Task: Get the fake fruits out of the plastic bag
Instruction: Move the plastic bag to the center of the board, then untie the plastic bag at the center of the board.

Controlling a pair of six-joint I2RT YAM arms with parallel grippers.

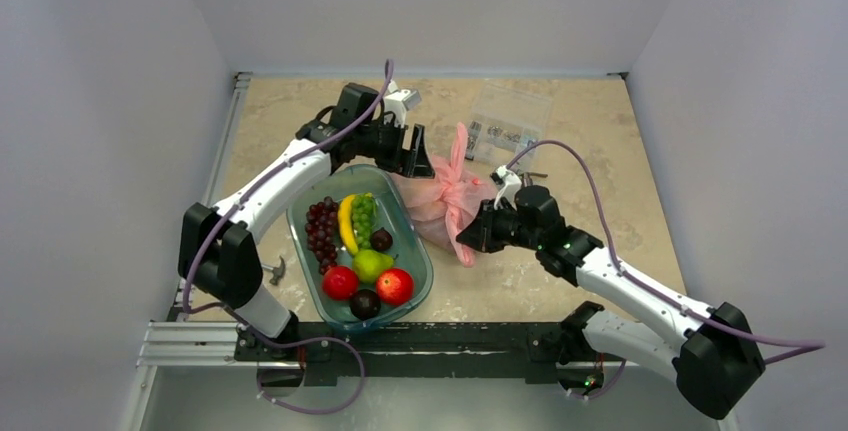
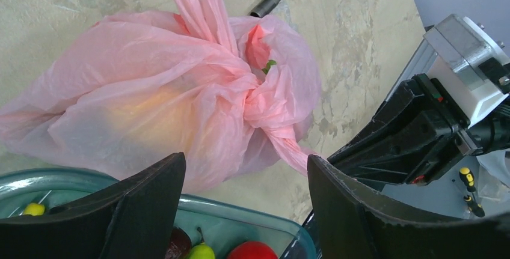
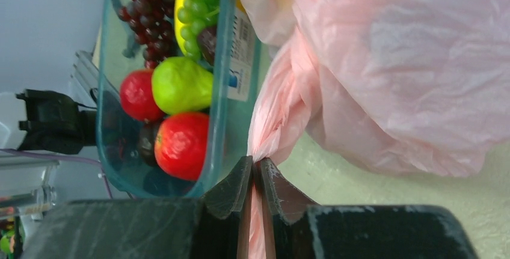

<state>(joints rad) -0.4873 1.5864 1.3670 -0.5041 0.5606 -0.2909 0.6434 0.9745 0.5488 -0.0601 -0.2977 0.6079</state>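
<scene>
The pink plastic bag (image 1: pixel 445 201) lies knotted on the counter (image 1: pixel 600 151), pressed against the right wall of a clear teal tray (image 1: pixel 424 256), with both arms reaching to it. The right hand (image 1: pixel 470 239) comes in from the near right. Its fingers are clamped together on a twisted pink strip of the bag's near end, seen close up in the right wrist view, where the strip passes between the fingertips of the hand (image 3: pixel 257 161) and the bag (image 3: pixel 409 60) swells beyond them.

The left hand (image 1: pixel 415 154) hovers over the far end of the tray, at the bag's far left side. Its fingers are spread wide apart and grip nothing. In its own view the bag (image 2: pixel 180 103) sits just beyond the gap between them; whether they touch it cannot be told.

Inside the closed bag, the fake fruits (image 2: pixel 147 106) show only as a yellow-orange glow and a red patch with a green stem beside the knot. A clear packet of metal parts (image 1: pixel 510 116) lies farther back.
</scene>
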